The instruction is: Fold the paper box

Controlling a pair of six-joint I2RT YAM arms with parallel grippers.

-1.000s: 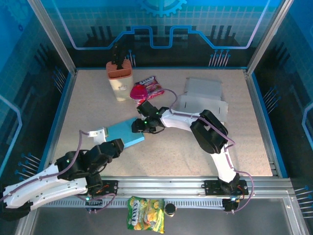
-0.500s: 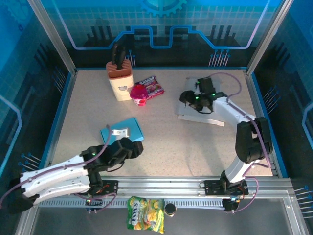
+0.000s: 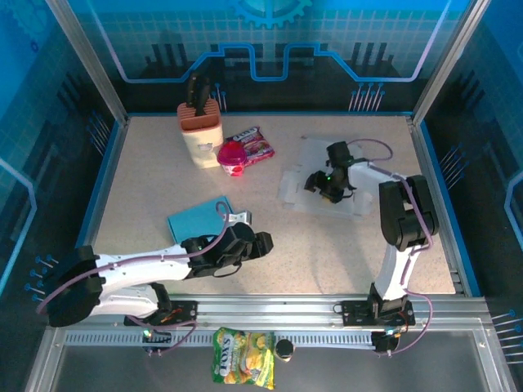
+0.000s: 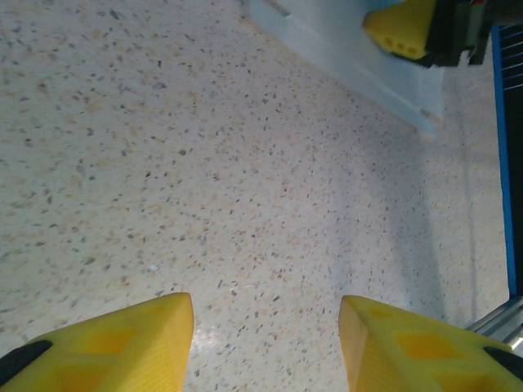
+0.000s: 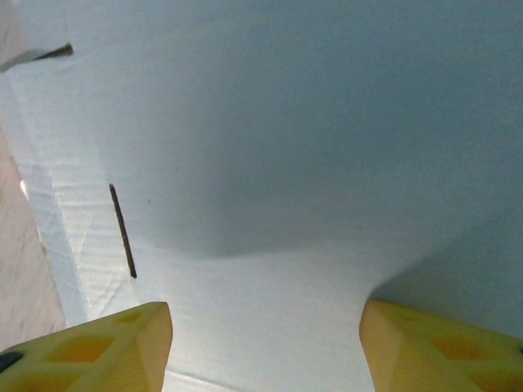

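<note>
Flat at right, the paper box (image 3: 292, 188) looks light and floppy, best pinched by a flap; left fingers (image 4: 114, 343) and right fingers (image 5: 98, 347) stand apart.

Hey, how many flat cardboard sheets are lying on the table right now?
1. The blue box left of centre is already folded; the white sheet lies right of centre, under the right gripper. None seem hidden.

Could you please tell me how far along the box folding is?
Done: the blue box is folded; the white paper box lies flat on the tabletop. In hand: the right gripper presses open on it and slides it along, gripping nothing; the left gripper is open over bare tabletop. Left: all the folding of the white box.
</note>
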